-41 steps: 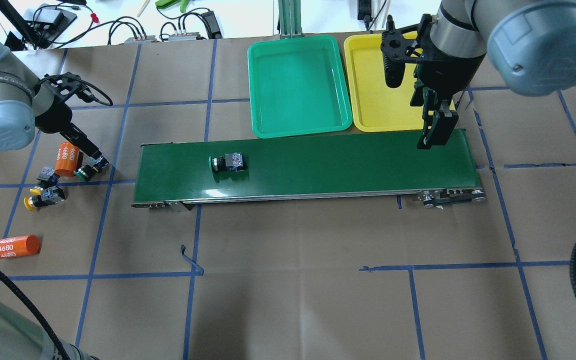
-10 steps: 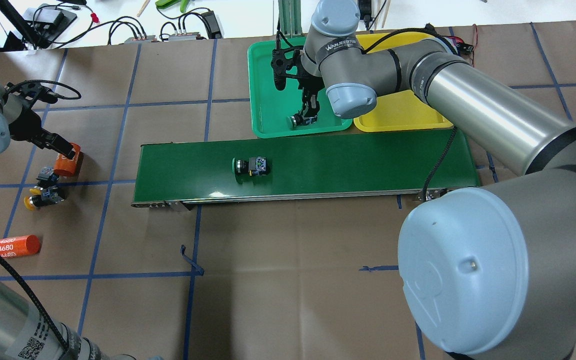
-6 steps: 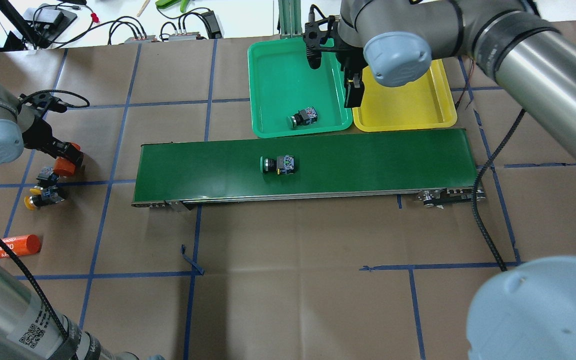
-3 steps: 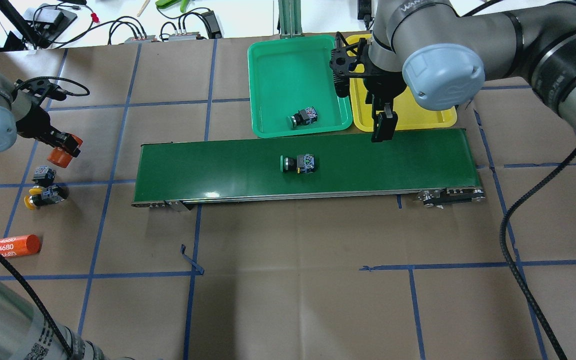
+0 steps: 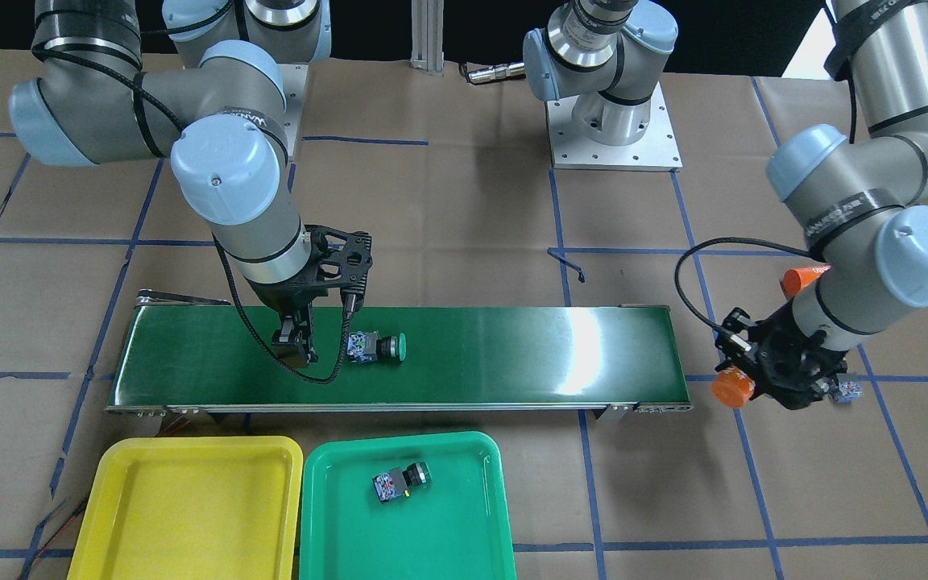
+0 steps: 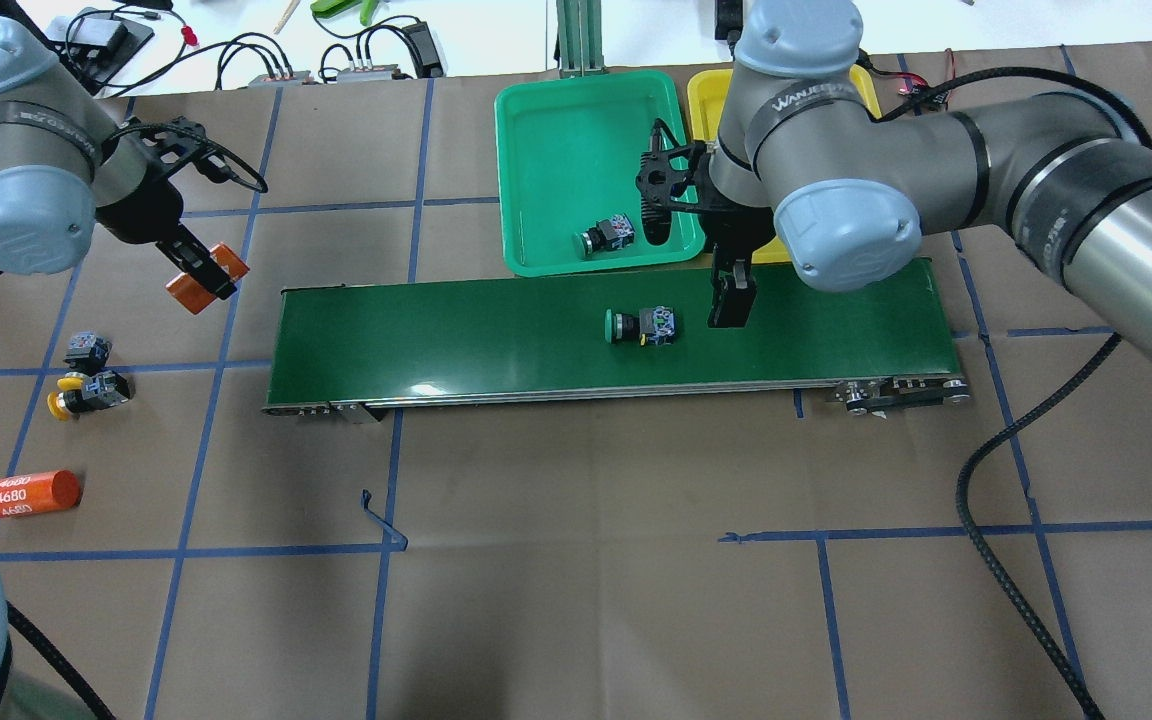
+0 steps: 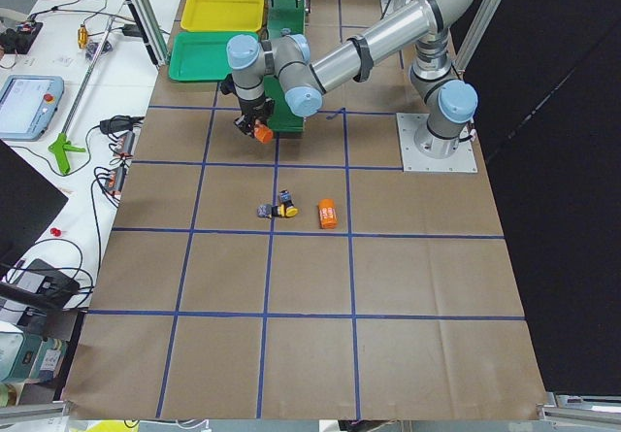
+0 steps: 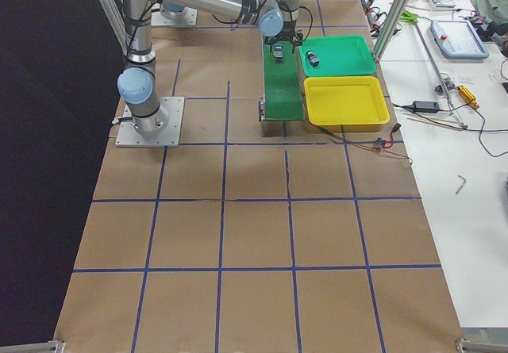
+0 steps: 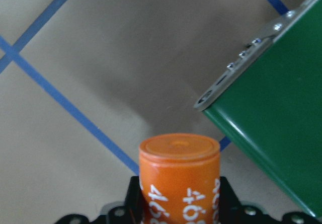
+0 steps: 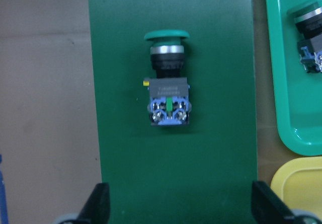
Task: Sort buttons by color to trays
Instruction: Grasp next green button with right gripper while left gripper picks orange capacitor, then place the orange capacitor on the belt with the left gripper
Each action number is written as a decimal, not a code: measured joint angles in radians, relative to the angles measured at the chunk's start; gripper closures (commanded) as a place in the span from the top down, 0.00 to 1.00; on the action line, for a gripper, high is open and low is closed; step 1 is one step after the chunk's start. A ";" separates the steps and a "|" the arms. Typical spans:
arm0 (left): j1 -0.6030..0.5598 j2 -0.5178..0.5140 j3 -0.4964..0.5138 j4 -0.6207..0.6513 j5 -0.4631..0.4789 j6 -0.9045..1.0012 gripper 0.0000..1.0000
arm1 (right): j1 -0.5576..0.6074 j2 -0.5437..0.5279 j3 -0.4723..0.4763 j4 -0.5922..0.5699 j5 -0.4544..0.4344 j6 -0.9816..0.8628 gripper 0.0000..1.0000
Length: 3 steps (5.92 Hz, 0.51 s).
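Note:
One green-capped button (image 6: 641, 326) lies on its side on the belt, also in the right wrist view (image 10: 168, 78). Another green-capped button (image 6: 606, 233) lies in the green tray (image 6: 556, 150). The yellow tray (image 5: 182, 507) holds nothing. Two yellow-capped buttons (image 6: 86, 385) lie on the table at the left. My right gripper (image 6: 731, 300) hangs open over the belt, just right of the button there, its fingers (image 10: 100, 204) wide apart. My left gripper (image 6: 198, 277) is shut on an orange 4680 cylinder (image 9: 179, 173), held above the table near the belt's left end.
The long dark-green conveyor belt (image 6: 436, 330) runs across the middle of the table, with both trays just behind it. A second orange cylinder (image 6: 31, 493) lies at the table's left front. Cables and tools lie beyond the back edge.
My right gripper let go of a green button in the green tray and moved over the belt. The belt's button travelled right. My left gripper lifted the orange cylinder towards the belt.

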 measured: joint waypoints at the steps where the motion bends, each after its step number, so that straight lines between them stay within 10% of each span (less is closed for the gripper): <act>1: -0.072 0.018 -0.009 -0.002 -0.023 0.134 0.05 | 0.006 0.005 0.056 -0.094 0.004 0.013 1.00; 3: -0.143 0.016 -0.055 0.018 -0.043 0.344 0.08 | 0.007 0.016 0.101 -0.153 0.003 -0.018 1.00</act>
